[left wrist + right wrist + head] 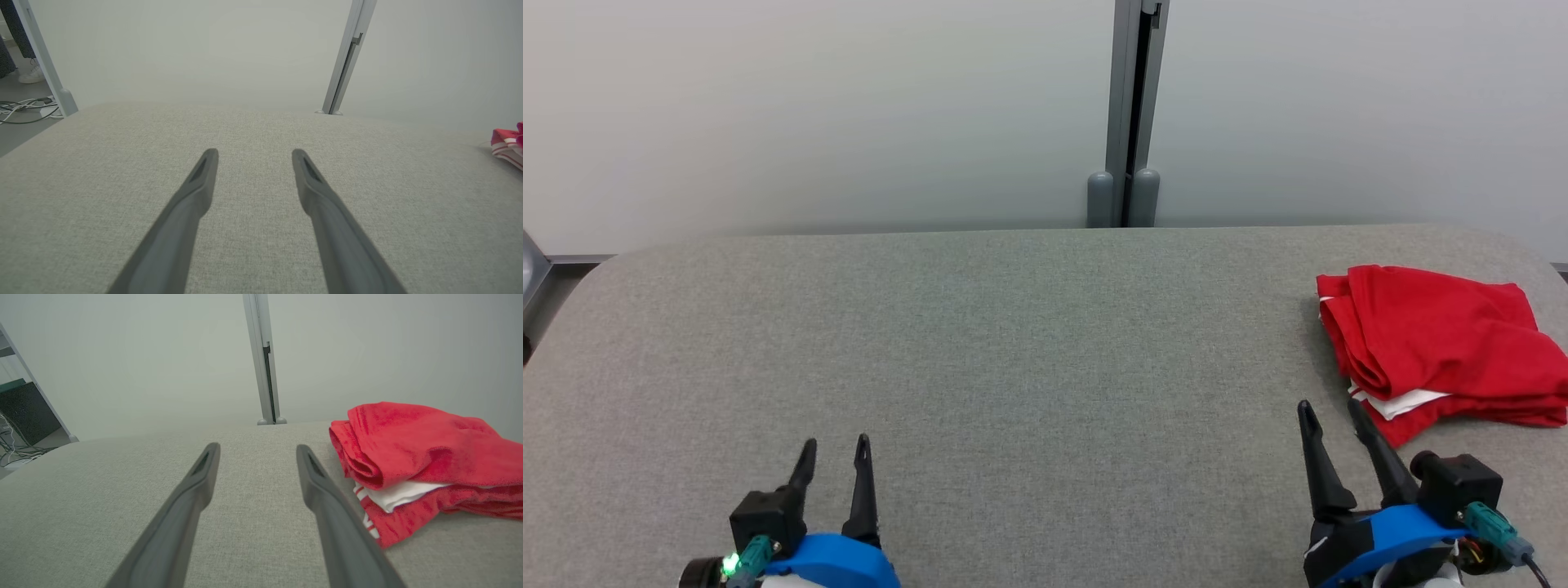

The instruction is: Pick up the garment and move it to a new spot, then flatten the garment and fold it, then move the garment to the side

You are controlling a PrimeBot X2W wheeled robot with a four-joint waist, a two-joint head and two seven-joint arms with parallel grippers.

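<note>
Red cloth with a white layer: the garment (1437, 343) lies folded in a loose, layered bundle at the far right of the table (1013, 343), and its right edge runs to the border of the head view. We note white striping and a white inner layer showing between the red folds on the near side. The top fold is rounded and puffy, not pressed flat. Just beside the bundle's near left corner we log the right gripper (1329, 406), fingers pointing toward the far edge. The finger nearer the cloth overlaps the lowest hem in the right wrist view, but we cannot tell whether it touches. Its jaws are released and spread wide, with bare grey table fabric between them. Well apart from the garment, low at the left of the table, we find the left gripper (836, 443), jaws likewise spread and empty over the bare woven cover. Behind the table stand pale wall panels (809, 106), joined by a grey upright post (1131, 114) with two rounded feet. In the left wrist view, cables (20, 108) lie on the floor beyond the table's left corner, with a person's white shoe (30, 75) near them.
</note>
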